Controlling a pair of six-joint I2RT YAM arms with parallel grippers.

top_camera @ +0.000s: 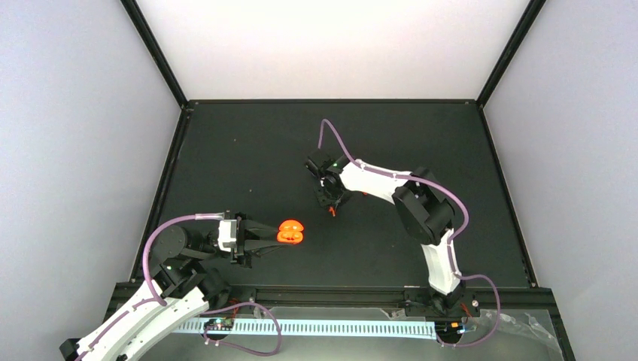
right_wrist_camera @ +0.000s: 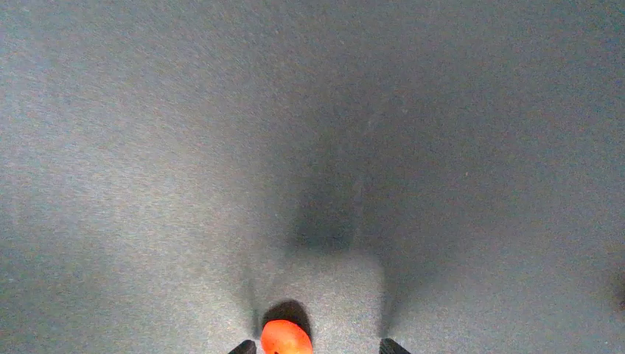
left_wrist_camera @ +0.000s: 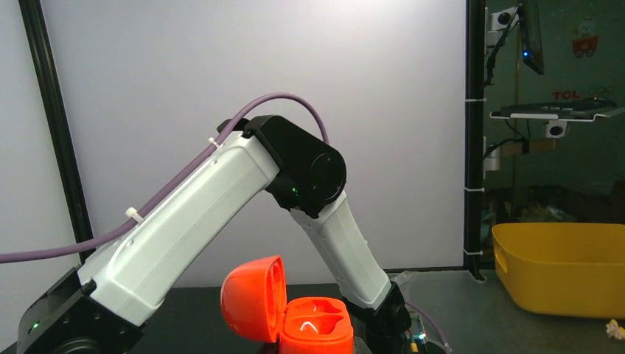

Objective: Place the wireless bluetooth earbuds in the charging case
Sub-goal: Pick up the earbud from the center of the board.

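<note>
Left gripper [top_camera: 277, 235]: you had it clamped on the open orange charging case [top_camera: 292, 232], lid up beside its base.
Right gripper [top_camera: 332, 203]: your fingers stood apart over the black table [top_camera: 248, 150].
Earbud [right_wrist_camera: 286, 338]: 1 red-orange piece sat between those fingertips, closer to 1 of them.

Overhead view, two close wrist views

Bright orange charging case [top_camera: 290, 232], red-orange earbud [right_wrist_camera: 286, 338], dark grey table [top_camera: 248, 150], yellow bin [left_wrist_camera: 567, 269]
</note>
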